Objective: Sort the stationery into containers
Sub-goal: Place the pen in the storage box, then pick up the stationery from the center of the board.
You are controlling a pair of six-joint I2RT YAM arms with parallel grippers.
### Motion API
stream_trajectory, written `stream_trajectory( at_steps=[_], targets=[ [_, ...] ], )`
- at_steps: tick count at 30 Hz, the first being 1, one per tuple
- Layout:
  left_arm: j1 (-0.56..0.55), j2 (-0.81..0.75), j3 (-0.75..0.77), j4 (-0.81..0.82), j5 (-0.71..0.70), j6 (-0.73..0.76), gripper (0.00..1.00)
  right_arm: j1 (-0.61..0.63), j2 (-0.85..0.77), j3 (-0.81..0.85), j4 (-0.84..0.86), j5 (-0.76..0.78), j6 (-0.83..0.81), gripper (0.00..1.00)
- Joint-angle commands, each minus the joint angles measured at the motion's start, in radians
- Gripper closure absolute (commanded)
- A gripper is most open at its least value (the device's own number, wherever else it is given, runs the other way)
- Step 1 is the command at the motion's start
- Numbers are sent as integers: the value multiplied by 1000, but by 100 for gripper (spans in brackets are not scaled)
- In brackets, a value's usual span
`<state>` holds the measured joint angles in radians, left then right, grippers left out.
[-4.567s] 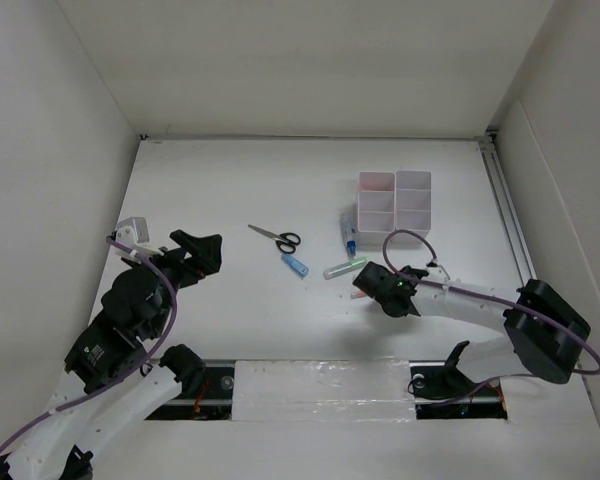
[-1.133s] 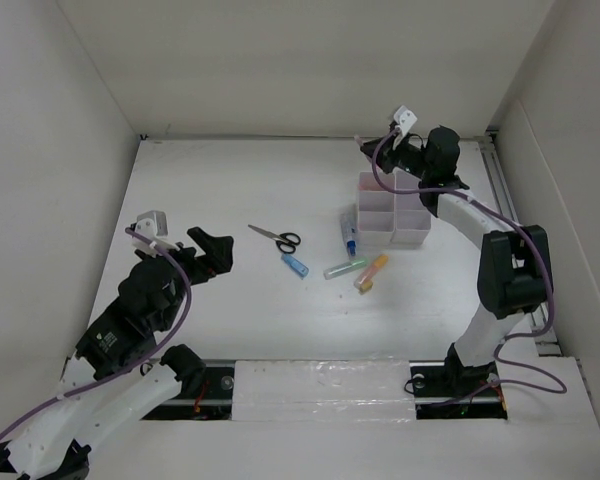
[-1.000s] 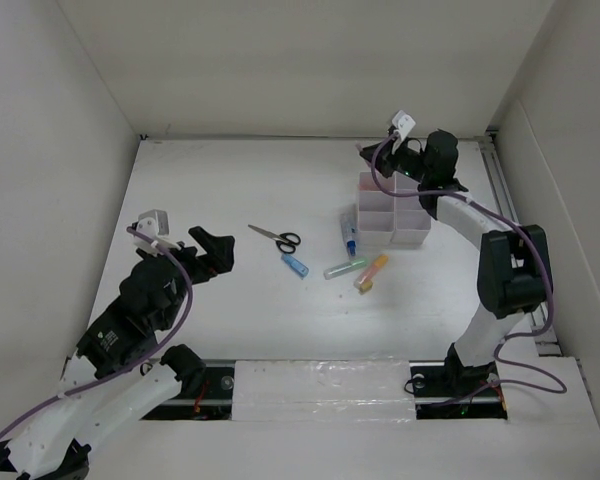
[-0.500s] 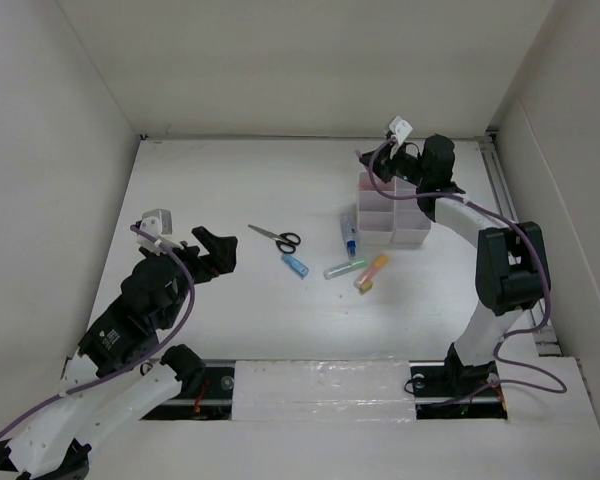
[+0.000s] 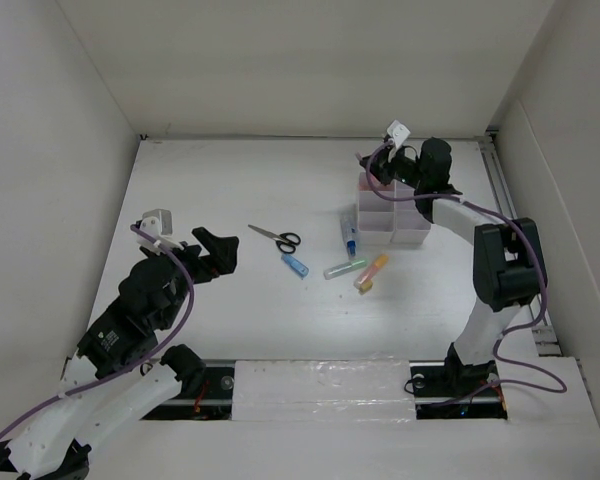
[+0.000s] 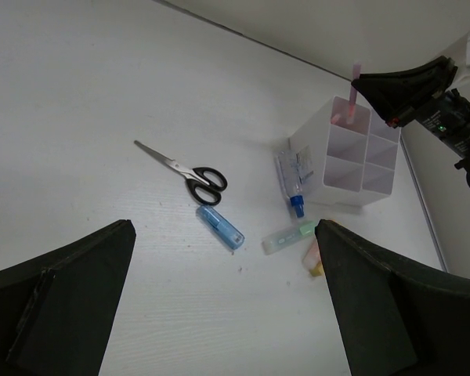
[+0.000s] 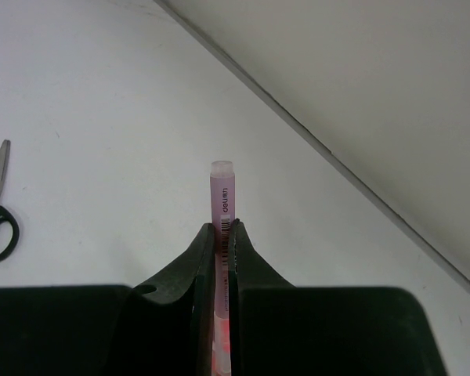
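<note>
The pink marker (image 7: 222, 192) stands upright between the fingers of my right gripper (image 7: 225, 227), which is shut on it. In the top view that gripper (image 5: 373, 166) hovers at the far-left compartment of the white organiser (image 5: 411, 237), the containers. The left wrist view shows the marker (image 6: 354, 88) with its lower end at that compartment's rim. My left gripper (image 5: 216, 253) is open with nothing between its fingers, left of the scattered stationery. On the table lie black-handled scissors (image 5: 276, 238), a short blue tube (image 5: 296, 265), a blue-capped pen (image 5: 349, 232), a green marker (image 5: 342, 268) and an orange marker (image 5: 374, 268).
White walls close in the table on the left, right and back. A rail (image 5: 505, 210) runs along the right edge, just beyond the organiser. The blue-capped pen lies right against the organiser's left wall (image 6: 309, 160).
My right gripper has risen and moved well back to the organiser's far-left compartment, now holding the pink marker. The left arm has barely moved.
</note>
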<state>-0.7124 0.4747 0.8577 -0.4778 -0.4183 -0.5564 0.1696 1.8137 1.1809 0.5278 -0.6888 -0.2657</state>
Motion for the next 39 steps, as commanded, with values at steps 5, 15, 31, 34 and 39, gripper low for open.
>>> stream_trajectory(
  at_steps=[5, 15, 31, 34, 39],
  targets=[
    [-5, 13, -5, 44, 27, 27, 0, -7, 3, -23, 67, -26, -20, 75],
    [-5, 4, -5, 53, 27, 27, 0, -7, -81, -102, 188, -54, 66, 43],
    [-5, 31, -5, 15, -43, -14, 0, 434, -605, -169, -525, 1074, 376, 0],
    [-5, 51, -5, 15, -43, -14, 0, 523, -654, -245, -568, 1050, 543, 7],
    [-5, 61, -5, 15, -34, -14, 0, 692, -663, -325, -708, 1343, 693, 8]
  ],
)
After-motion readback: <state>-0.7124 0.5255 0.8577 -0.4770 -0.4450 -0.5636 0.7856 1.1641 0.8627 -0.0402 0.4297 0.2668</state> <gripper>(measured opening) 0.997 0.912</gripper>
